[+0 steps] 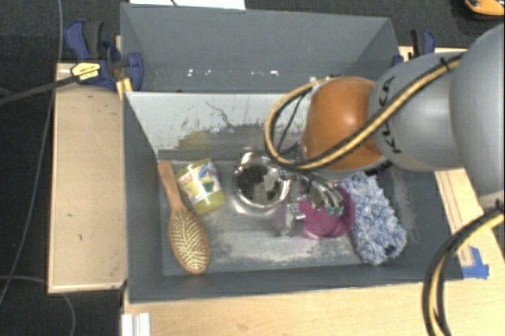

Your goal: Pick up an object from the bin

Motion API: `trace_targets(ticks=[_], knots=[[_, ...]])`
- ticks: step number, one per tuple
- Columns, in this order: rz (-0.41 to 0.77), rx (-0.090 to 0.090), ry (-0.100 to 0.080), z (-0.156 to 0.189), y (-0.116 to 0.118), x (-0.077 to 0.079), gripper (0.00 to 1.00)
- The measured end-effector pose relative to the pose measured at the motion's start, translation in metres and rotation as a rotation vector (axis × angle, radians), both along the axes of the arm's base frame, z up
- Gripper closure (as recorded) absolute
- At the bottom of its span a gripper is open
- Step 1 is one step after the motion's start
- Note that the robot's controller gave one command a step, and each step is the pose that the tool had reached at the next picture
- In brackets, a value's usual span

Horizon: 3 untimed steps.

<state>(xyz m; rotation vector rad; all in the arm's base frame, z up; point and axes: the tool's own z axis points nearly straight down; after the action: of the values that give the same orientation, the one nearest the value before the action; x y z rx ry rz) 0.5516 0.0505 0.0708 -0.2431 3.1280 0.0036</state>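
In the camera view, the pincer (300, 210) sits low in the bin (260, 50), between a shiny metal cup (254, 186) and a purple round thing (325, 222) right of the floor's middle. How far open it is, or whether it holds anything, cannot be told. The step appears to be placing for a grasp; next would come closing, then a straight lift. A blue fuzzy cloth (377, 225) crowds the right wall, and open floor lies toward the hairbrush (187, 238).
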Motion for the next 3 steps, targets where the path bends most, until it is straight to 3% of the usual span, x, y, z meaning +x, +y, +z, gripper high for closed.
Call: trace_targets(ticks=[1,3], knots=[[-0.042,0.003,-0.004,0.0007,0.0022,0.0059,1.00],[-0.044,0.002,0.000,0.0105,0.0022,0.0044,1.00]])
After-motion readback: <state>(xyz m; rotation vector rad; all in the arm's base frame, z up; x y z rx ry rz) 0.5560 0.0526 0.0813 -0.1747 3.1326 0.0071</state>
